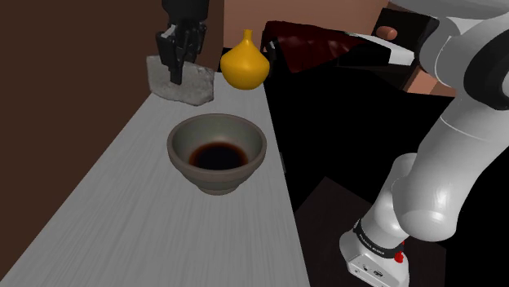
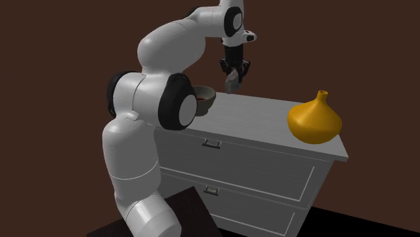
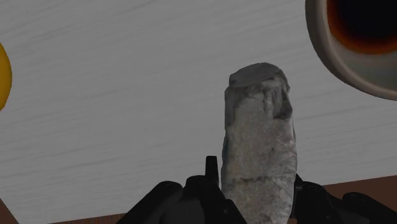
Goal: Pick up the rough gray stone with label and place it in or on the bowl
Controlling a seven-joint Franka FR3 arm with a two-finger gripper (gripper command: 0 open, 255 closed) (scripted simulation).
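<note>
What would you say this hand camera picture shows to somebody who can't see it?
The black claw clasps a rough grey stone, with a pale wood-grain top behind it. Past the stone, a grey bowl with a dark inside sits to one side, and the edge of a yellow vase to the other.

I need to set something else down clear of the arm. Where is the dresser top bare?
The widest bare patch on the dresser top lies between the bowl and the shoulder view's lower edge. A smaller one separates the stone from the yellow vase. It is crowded around the gripper at the stone.
</note>
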